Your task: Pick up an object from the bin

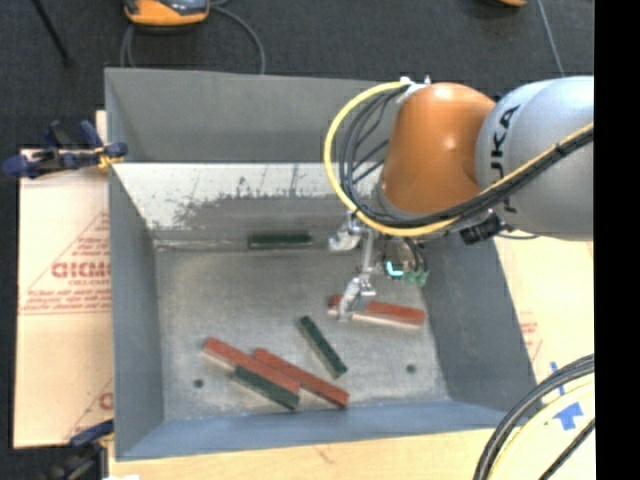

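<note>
My gripper (380, 286) hangs under the orange wrist cover, right of the bin's middle, and it is open. One silver fingertip (353, 303) is down at the left end of a short red-brown bar (392, 315) lying flat on the floor. The other finger (408, 270) stands higher, behind that bar. Nothing is held between them. A small dark green bar (322, 346) lies slanted just to the front left of the gripper.
Two long red-brown bars (285, 370) and a dark green one (266, 388) lie together near the front wall. Another dark green bar (280, 239) rests along the foot of the back wall. The arm covers the bin's back right corner.
</note>
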